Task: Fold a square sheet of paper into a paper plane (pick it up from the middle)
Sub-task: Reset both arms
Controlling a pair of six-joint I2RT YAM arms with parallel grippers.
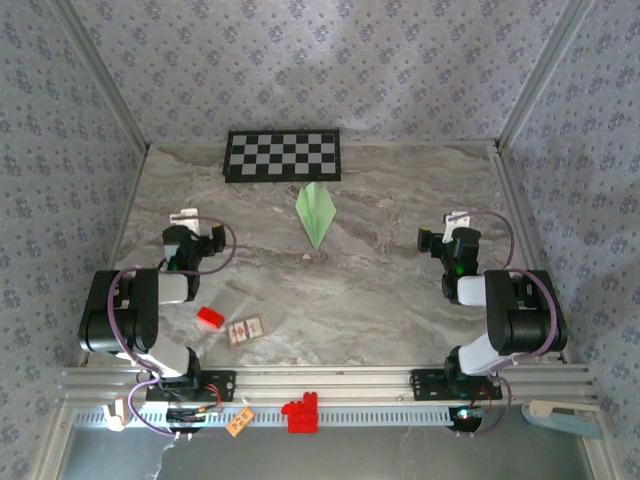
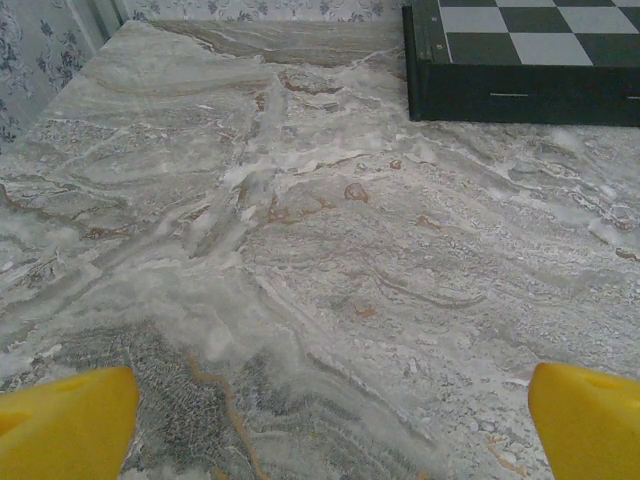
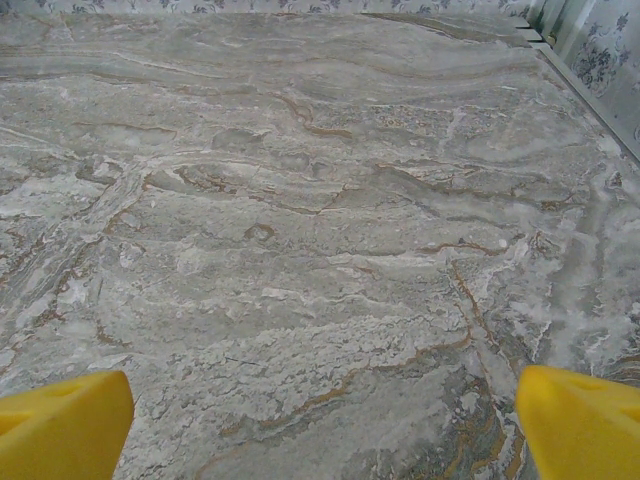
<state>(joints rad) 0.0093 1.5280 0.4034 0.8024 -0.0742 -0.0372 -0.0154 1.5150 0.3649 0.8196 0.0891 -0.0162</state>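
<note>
The square sheet of paper lies folded into a slim pale green paper plane [image 1: 316,213], flat on the marble table [image 1: 380,290] just in front of the checkerboard, its point towards the near edge. My left gripper [image 1: 185,217] rests low at the left, well clear of the plane. In the left wrist view its yellow fingertips [image 2: 65,425] stand wide apart over bare marble, so the left gripper [image 2: 335,430] is open and holds nothing. My right gripper [image 1: 457,220] sits at the right, equally far from the plane. The right gripper [image 3: 325,430] is open too, its fingertips [image 3: 580,420] over bare table.
A black-and-white checkerboard panel [image 1: 282,155] [image 2: 530,60] lies at the back centre. A small red block [image 1: 209,318] and a little card [image 1: 246,329] sit near the left arm. A red piece [image 1: 301,413] stands on the front rail. Patterned walls close in three sides.
</note>
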